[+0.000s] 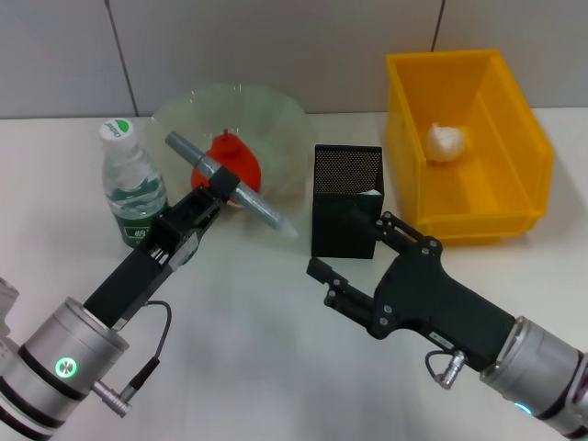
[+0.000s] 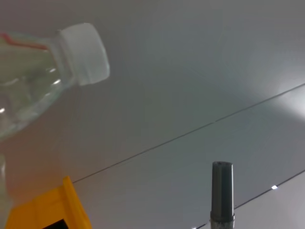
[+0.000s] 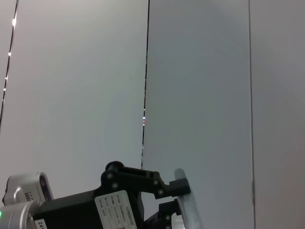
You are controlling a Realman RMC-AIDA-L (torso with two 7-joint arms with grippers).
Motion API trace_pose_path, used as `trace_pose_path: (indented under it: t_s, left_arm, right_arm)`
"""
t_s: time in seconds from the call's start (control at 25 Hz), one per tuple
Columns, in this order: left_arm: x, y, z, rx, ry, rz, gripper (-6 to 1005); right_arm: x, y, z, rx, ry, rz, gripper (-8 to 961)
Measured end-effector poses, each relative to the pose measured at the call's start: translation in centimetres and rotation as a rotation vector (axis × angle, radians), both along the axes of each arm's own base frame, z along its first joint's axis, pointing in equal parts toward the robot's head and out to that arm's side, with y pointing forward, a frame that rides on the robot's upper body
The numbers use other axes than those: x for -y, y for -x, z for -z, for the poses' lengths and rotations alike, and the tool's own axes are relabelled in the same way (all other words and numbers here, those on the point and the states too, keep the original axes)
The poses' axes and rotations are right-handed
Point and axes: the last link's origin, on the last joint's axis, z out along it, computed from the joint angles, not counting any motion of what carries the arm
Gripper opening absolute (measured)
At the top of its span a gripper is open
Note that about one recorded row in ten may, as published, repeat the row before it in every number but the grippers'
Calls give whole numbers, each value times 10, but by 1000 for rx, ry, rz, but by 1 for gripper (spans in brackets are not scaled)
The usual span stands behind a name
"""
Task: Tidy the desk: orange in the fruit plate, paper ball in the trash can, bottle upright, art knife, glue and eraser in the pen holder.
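Right black gripper (image 1: pixel 354 262) looks open beside tall black mesh pen holder (image 1: pixel 346 202); we see left gripper (image 1: pixel 220 188) clamping grey art knife (image 1: pixel 230 186) before pale green scalloped fruit plate (image 1: pixel 280 124)

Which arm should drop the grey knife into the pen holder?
Right, after taking it from the left gripper. The left end effector already grips the art knife, raised near the pen holder. The right end effector holds nothing.

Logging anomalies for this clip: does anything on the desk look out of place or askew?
Nothing on the desk stands out. The grey art knife is held tilted in the left tool, above the fruit plate.
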Motion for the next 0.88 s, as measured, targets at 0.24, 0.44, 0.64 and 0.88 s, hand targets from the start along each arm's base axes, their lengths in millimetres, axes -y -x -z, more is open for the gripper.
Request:
trace_pose_path:
  t_s: [0.24, 0.44, 0.64, 0.88]
  left_arm:
    - [3, 2, 3, 9, 4, -28, 144]
    - [4, -3, 8, 16, 22, -20, 144]
    - [6, -2, 10, 22, 22, -25, 144]
    - [9, 0, 10, 26, 21, -36, 144]
  right_arm:
    - [-8, 9, 5, 7, -6, -4, 627]
    - [-15, 17, 11, 29, 15, -12, 611]
    - [-17, 20, 13, 37, 22, -15, 596]
    - [-19, 23, 14, 34, 21, -21, 578]
